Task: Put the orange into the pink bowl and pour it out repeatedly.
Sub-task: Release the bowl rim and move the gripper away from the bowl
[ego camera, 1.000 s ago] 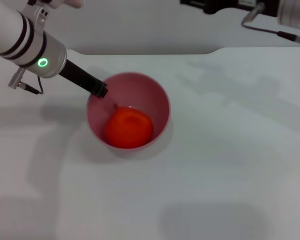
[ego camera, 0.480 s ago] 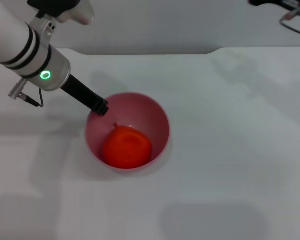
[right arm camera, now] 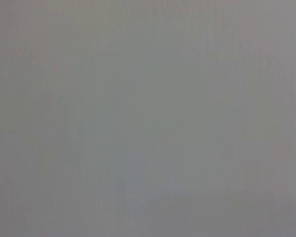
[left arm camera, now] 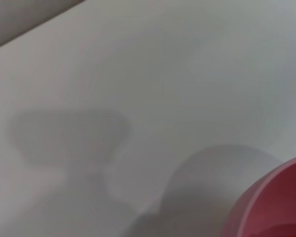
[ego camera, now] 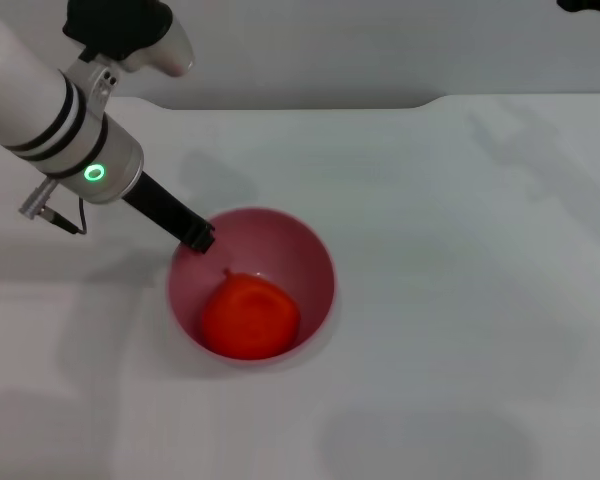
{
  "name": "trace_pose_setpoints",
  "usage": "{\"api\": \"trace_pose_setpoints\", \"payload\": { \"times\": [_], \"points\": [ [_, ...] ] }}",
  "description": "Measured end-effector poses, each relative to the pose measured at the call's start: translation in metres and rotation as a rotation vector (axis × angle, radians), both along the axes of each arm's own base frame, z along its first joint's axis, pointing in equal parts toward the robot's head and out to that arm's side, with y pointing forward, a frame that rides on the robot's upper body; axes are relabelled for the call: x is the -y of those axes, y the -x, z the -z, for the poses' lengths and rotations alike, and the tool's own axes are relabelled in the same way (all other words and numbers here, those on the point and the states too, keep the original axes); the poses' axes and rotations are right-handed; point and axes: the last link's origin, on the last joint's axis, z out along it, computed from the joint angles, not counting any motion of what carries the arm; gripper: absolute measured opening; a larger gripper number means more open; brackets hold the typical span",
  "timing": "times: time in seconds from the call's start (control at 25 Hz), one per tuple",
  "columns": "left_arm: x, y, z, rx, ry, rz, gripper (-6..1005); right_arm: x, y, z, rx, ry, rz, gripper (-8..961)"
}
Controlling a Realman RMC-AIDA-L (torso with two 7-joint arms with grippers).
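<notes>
The pink bowl (ego camera: 323,268) stands upright on the white table, left of the middle in the head view. The orange (ego camera: 250,318) lies inside it on the bottom. My left gripper (ego camera: 200,238) is shut on the bowl's rim at its far left side, with the arm reaching in from the upper left. A part of the bowl's rim also shows in the left wrist view (left arm camera: 274,205). Of my right arm only a dark bit shows at the top right corner of the head view, and its gripper is out of view.
The white table (ego camera: 460,300) spreads out to the right of and in front of the bowl. Its far edge runs along the top of the head view, with a step near the middle. The right wrist view shows only plain grey.
My left gripper has drawn the bowl, with the orange in it, nearer to me and slightly left. My right arm has pulled away up and to the right, almost out of the view.
</notes>
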Motion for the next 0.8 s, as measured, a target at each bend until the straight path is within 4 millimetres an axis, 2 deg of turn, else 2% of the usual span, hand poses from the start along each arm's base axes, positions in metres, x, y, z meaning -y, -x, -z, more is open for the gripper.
{"api": "trace_pose_setpoints", "payload": {
  "times": [0.8],
  "points": [
    [0.012, 0.016, 0.010, -0.029, 0.045, -0.044, 175, 0.002, -0.002, 0.008, -0.013, 0.025, -0.020, 553]
  ]
}}
